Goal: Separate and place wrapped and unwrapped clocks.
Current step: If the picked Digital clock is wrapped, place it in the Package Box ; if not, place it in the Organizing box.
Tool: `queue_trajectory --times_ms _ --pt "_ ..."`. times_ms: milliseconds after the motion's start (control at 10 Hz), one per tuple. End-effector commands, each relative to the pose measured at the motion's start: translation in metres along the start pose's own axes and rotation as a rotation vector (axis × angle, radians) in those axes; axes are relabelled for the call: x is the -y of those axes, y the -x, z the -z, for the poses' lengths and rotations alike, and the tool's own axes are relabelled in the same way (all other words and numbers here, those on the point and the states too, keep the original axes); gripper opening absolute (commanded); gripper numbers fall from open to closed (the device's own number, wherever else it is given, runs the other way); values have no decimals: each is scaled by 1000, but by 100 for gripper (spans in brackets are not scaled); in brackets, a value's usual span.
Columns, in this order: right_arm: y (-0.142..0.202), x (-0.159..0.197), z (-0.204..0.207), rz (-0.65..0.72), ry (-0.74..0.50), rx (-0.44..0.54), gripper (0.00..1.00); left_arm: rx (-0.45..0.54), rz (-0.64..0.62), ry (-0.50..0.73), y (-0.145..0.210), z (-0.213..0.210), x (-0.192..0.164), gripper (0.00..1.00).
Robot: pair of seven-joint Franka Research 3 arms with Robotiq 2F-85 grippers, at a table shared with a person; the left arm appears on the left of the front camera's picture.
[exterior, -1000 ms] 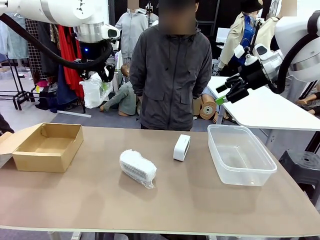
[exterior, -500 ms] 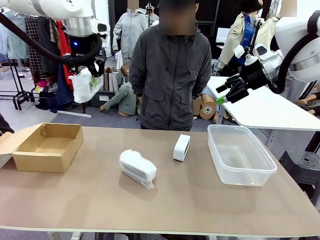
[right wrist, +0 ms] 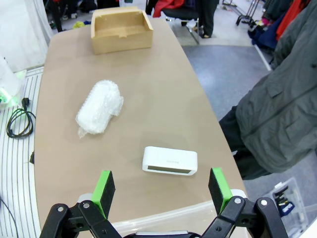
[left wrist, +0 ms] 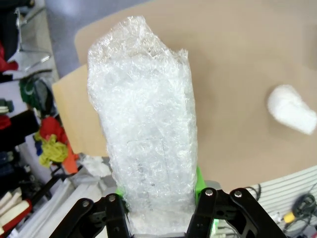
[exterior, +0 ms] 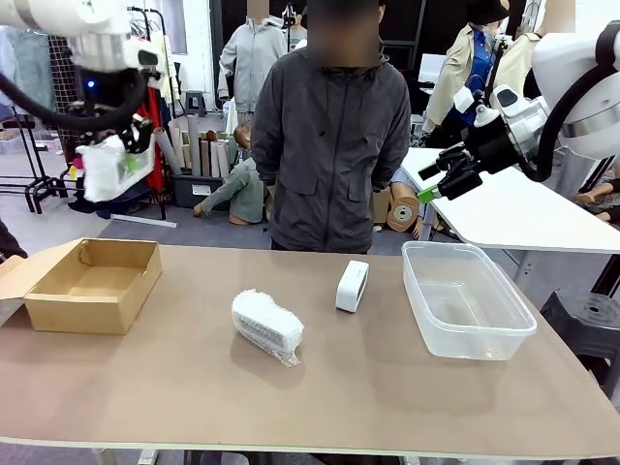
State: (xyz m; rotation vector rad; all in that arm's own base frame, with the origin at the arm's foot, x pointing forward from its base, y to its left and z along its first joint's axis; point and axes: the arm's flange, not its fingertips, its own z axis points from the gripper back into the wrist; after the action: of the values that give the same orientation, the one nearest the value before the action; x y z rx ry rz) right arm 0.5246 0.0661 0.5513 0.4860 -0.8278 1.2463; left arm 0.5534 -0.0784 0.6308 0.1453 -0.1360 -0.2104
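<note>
Left gripper (exterior: 124,160) pinches a wrapped clock (exterior: 100,170) high near the cardboard box (exterior: 92,286); right gripper (exterior: 431,184) has its fingers spread. The brown table (exterior: 387,387) holds a second wrapped clock (exterior: 266,326), a bare clock (exterior: 352,286) and a tub (exterior: 465,334); clothes hang behind

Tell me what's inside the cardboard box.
The box shows its bare cardboard floor and inner walls, with nothing lying on the part that can be seen. In the front view its near wall covers the front strip of the floor.

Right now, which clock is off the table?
The wrapped clock held aloft in the left gripper; the second wrapped clock and bare clock rest on the table.
</note>
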Motion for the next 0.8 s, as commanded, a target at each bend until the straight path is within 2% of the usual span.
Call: queue_trajectory --times_ms 0,300,400,700 --pt "-1 0 -1 -3 0 3 100 3 -61 -70 21 30 -5 0" --pt "-1 0 -1 -3 0 3 100 -48 -63 -173 20 85 -22 0" --pt "-1 0 -1 -3 0 3 100 -39 -61 -182 18 96 -25 0" --pt "-1 0 -1 -3 0 3 100 -16 -155 -177 10 105 -24 0"
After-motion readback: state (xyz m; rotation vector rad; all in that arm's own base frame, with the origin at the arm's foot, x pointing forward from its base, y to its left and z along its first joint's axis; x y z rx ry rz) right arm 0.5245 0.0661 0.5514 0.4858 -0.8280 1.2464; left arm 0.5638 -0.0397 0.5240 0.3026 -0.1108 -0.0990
